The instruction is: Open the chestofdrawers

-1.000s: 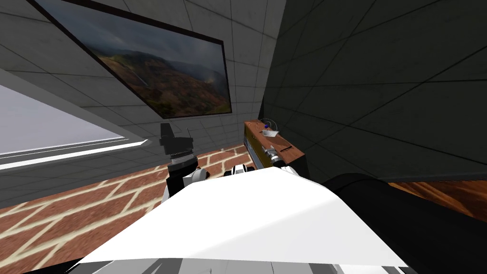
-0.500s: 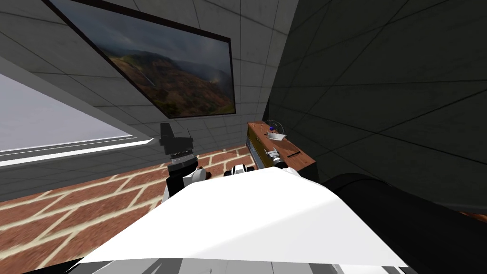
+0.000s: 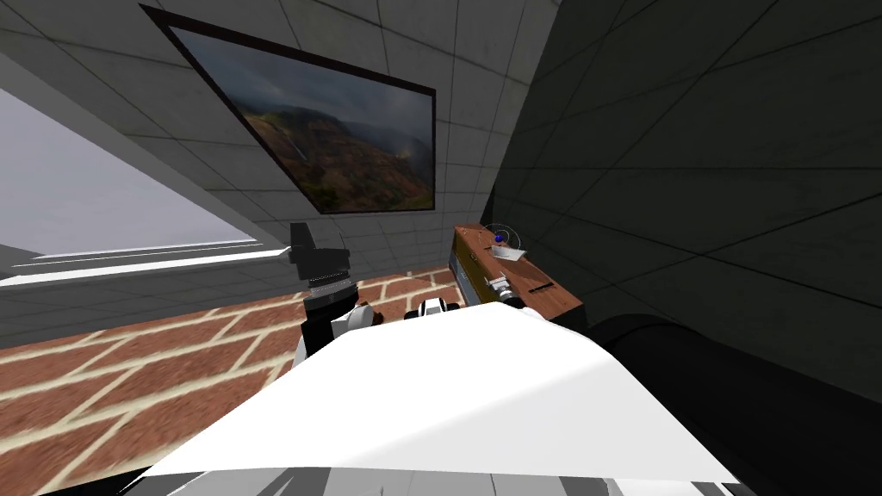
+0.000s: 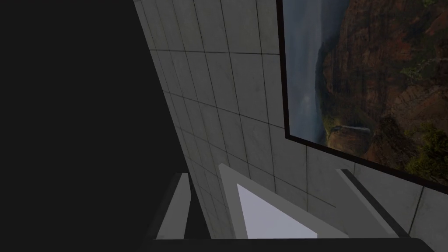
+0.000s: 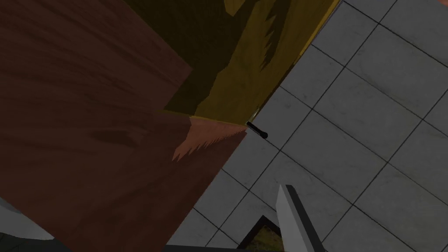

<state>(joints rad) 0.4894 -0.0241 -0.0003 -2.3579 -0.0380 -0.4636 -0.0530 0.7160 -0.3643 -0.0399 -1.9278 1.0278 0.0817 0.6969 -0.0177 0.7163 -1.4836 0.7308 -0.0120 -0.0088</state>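
Two arms forward. Left gripper point(image 3: 320, 245) raised above brick-pattern floor point(image 3: 129, 387), fingers point(image 4: 174, 210) apart, holding nothing. Chest of drawers point(image 3: 527, 280) ahead on right, brown top, against dark wall point(image 3: 689, 172). Right gripper point(image 3: 499, 284) at its top front edge. One finger point(image 5: 292, 214) seen, other hidden: cannot tell spread. Small black knob point(image 5: 257, 130) on chest's yellow face.

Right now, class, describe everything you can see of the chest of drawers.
The chest of drawers is a low, long box with a reddish-brown, wood-look top and a yellowish front. It stands on the brick-patterned floor, along the dark wall. A small black knob sticks out from its front edge. A small white dish with a blue ball sits on top. The right hand is at its near end; contact cannot be told.
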